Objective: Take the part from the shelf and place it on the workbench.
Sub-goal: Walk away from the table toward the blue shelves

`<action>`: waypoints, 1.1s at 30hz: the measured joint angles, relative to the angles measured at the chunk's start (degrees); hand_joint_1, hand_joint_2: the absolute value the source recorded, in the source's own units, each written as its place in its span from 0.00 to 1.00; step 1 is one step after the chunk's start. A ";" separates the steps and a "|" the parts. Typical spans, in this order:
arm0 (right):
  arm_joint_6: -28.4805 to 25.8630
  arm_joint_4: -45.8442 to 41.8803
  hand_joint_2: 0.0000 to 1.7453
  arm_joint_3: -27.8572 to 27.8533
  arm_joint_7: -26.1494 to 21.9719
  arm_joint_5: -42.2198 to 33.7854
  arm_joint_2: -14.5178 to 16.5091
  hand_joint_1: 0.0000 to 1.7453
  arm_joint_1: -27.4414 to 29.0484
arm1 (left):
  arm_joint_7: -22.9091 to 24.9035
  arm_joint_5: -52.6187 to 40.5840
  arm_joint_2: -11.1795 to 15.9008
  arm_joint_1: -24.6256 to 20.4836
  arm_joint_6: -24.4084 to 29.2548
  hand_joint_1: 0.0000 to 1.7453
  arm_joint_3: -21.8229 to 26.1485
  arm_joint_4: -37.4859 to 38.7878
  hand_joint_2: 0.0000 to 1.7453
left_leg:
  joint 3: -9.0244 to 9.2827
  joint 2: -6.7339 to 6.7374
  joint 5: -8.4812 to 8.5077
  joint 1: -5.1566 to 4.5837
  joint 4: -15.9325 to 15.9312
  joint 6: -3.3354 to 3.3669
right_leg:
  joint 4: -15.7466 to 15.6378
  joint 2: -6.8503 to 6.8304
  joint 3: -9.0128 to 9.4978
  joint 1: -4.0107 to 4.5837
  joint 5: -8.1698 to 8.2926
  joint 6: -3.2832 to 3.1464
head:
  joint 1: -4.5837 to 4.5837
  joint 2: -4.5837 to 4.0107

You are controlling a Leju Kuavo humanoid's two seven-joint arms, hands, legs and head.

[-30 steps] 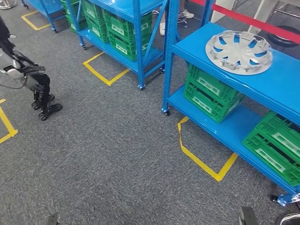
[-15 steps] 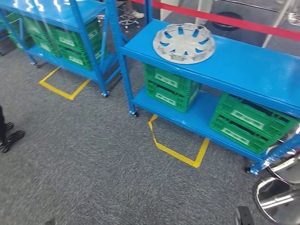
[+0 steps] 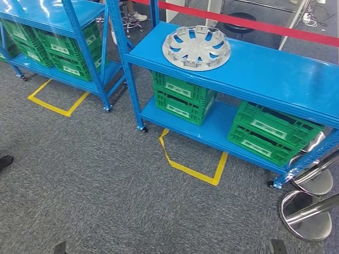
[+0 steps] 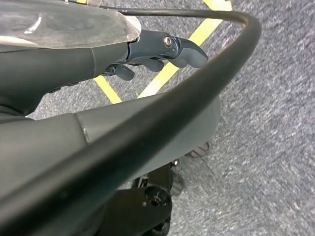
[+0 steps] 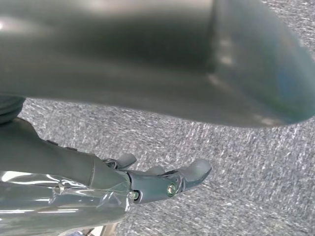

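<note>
A silver wheel cover (image 3: 196, 47) lies flat on the top board of a blue shelf rack (image 3: 264, 74), toward its left end, ahead of me. My left hand (image 4: 156, 51) hangs beside my body over grey carpet, fingers stretched out and holding nothing. In the right wrist view my right hand (image 5: 163, 179) also hangs over the carpet, its fingers extended and empty. Both hands are far from the wheel cover.
Green crates (image 3: 181, 98) (image 3: 271, 132) sit on the rack's lower board. A second blue rack (image 3: 52, 16) with green crates stands at the left. Yellow tape marks (image 3: 192, 169) lie on the carpet. Chrome stanchion bases (image 3: 305, 211) stand at the right; a red barrier (image 3: 248, 25) runs behind.
The whole picture has shifted: my view has turned right, so the rack with the wheel cover now sits nearer the centre. The dark foot seen at the left edge has almost left the frame.
</note>
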 joint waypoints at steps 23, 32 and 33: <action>0.61 0.25 0.00 1.32 0.28 -1.74 0.29 0.00 -0.12 | -0.19 0.47 0.09 0.08 0.58 0.00 0.00 0.00 0.00 | -1.39 -0.98 0.78 -0.61 0.40 1.14 | -1.28 0.74 5.13 0.62 -4.67 -0.76 | -2.23 -0.01; 0.82 0.72 0.00 1.49 0.27 -2.04 0.28 0.00 0.58 | -0.31 0.44 -0.08 0.20 0.55 0.00 0.00 0.00 0.00 | 4.04 -1.03 -3.38 -0.51 0.51 0.21 | -2.71 0.05 -1.61 0.47 2.85 -0.76 | 0.42 -0.01; 0.93 0.80 0.00 1.57 0.28 -2.09 0.29 0.00 0.56 | -0.37 0.44 -0.07 0.08 0.54 0.00 0.00 0.00 0.00 | 4.09 -1.02 -3.62 -0.56 0.63 -0.10 | -3.36 -0.04 -1.58 0.63 3.29 -1.29 | 0.49 -0.01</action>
